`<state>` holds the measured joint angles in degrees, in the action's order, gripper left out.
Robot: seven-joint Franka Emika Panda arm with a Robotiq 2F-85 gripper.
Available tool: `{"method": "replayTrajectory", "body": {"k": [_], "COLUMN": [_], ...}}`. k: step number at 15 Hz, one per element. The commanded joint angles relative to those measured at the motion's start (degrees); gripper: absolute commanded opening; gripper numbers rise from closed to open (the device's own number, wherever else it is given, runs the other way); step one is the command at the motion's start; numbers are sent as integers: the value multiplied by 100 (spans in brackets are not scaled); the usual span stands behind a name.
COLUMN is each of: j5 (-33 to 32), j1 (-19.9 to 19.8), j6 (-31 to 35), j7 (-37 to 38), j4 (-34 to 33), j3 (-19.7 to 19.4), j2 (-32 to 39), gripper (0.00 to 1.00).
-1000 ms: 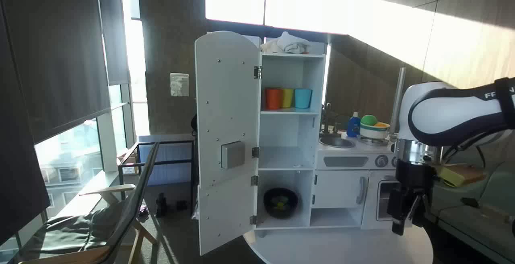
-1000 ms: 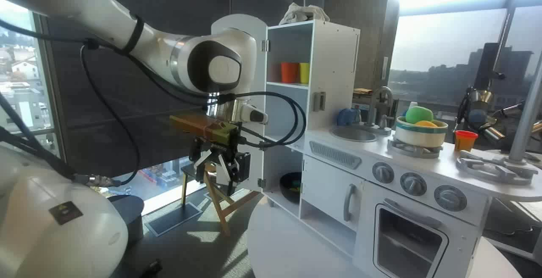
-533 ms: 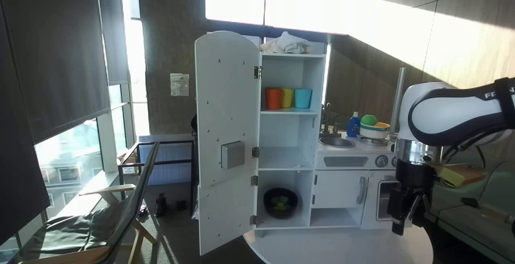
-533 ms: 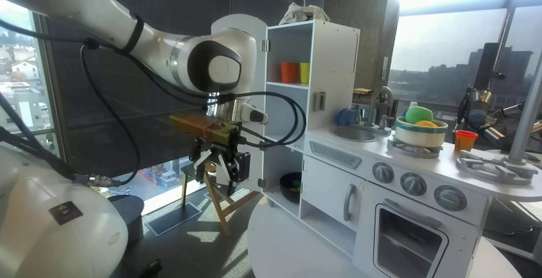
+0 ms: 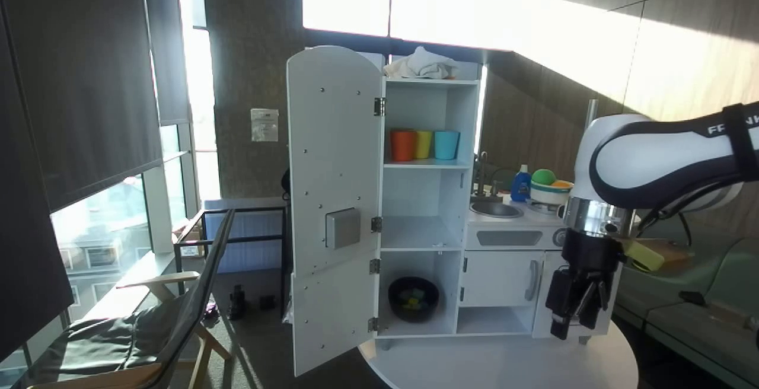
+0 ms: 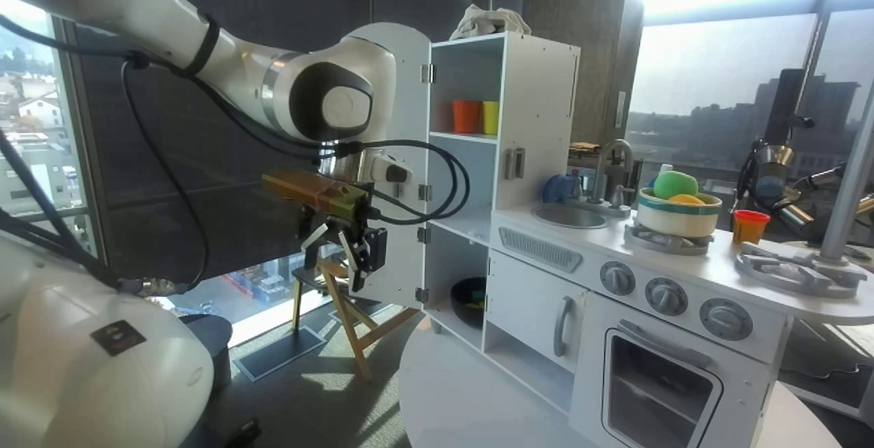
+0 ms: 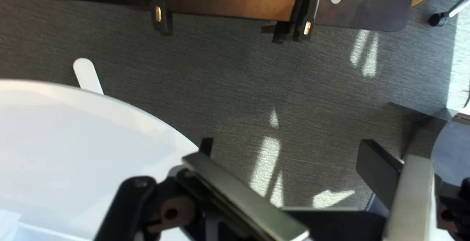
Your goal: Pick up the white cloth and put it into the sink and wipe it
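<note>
The white cloth [image 5: 424,64] lies crumpled on top of the tall white cabinet, and it also shows in an exterior view [image 6: 488,22]. The small grey sink [image 5: 497,210] is set in the toy kitchen counter, right of the cabinet; it shows in both exterior views [image 6: 572,216]. My gripper [image 5: 574,321] points down, in front of the kitchen and well below and apart from the cloth. In the wrist view my gripper [image 7: 290,153] is open, its fingers wide apart with only floor between them. The cloth and sink are out of the wrist view.
The cabinet door [image 5: 335,199] stands open. Cups [image 5: 403,146] stand on a shelf, and a black bowl [image 5: 414,312] is at the bottom. A faucet [image 6: 611,168] rises behind the sink. A pot [image 6: 676,219] with toy food stands on the counter. A round white table [image 7: 73,153] is below.
In the last half second my arm and gripper have shifted a little left and up in both exterior views. The cloth has not moved.
</note>
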<state>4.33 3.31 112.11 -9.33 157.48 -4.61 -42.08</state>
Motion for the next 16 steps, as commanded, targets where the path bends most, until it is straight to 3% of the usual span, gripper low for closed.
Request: {"method": "replayTrajectory", "body": {"k": [1,5,10,16], "j5": [143,-126,-292,-1110], "j1": [279,213,3,-313], "j6": [157,482,1286,1799], "j7": [334,911,1671,2112], "j4": [-514,-1643,-3168,-5130], "j3": [571,1105,1464,1884], "j2": [-286,17,742,1881], "gripper": [100,100,100,100]}}
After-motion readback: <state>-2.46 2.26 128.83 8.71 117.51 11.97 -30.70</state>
